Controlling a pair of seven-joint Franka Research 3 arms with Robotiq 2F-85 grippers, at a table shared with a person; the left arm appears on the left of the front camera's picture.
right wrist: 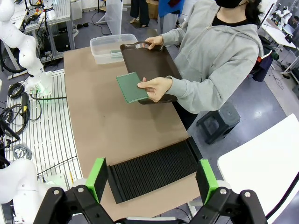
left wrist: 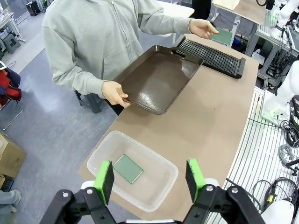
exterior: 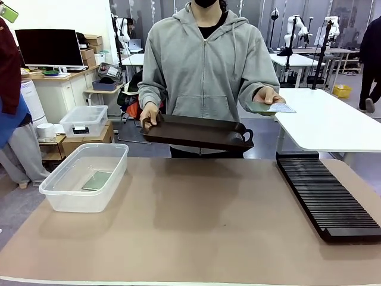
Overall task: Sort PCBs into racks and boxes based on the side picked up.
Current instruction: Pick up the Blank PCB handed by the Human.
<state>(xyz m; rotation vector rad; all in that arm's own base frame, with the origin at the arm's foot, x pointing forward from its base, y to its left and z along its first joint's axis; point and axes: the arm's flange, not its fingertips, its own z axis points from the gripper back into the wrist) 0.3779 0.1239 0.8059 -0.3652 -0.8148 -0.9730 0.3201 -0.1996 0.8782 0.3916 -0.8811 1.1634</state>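
I'm hovering left gripper (left wrist: 149,173), right gripper (right wrist: 152,176) wide, empty: one PCB (left wrist: 128,168) lying boxed beyond left jaws, other PCB (right wrist: 132,87) awaiting sorting.

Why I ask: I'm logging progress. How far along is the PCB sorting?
Done: one PCB lies in the clear tub. In hand: the person holds the second PCB in one hand and the brown tray in the other. Left: that board is not yet sorted; the slotted rack looks empty, and the left gripper and right gripper hang open.
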